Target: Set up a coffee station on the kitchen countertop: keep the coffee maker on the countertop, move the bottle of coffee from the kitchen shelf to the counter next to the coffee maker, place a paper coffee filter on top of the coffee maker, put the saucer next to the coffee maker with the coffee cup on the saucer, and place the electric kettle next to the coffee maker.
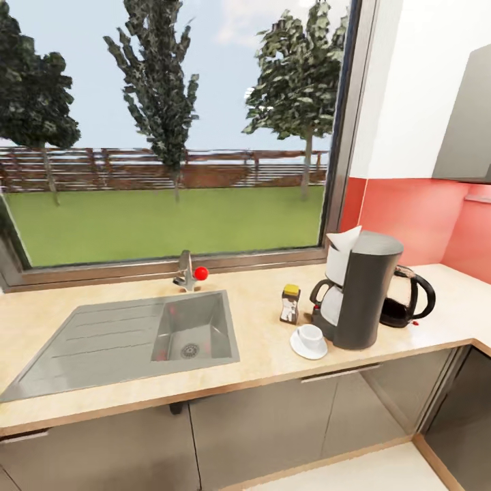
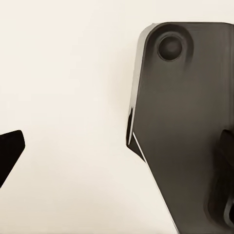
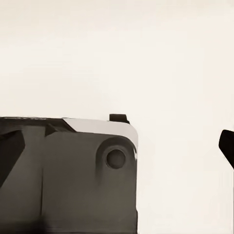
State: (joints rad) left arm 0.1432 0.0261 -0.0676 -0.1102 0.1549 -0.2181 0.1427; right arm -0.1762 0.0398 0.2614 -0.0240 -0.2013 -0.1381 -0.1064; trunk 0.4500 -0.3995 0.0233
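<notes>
On the countertop (image 1: 259, 344) the coffee maker (image 1: 361, 290) stands with the paper filter (image 1: 341, 254) perched on its top edge; the coffee jar (image 1: 290, 303) sits at its nine o'clock, the cup (image 1: 311, 336) on its saucer (image 1: 308, 345) at eight o'clock, the kettle (image 1: 404, 296) just behind at two o'clock. By my reading every item is placed and little or nothing remains; the jaws are open.

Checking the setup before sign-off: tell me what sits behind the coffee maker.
The kettle stands behind the coffee maker, handle and glass side showing. Its other side and most of its base are hidden.
</notes>
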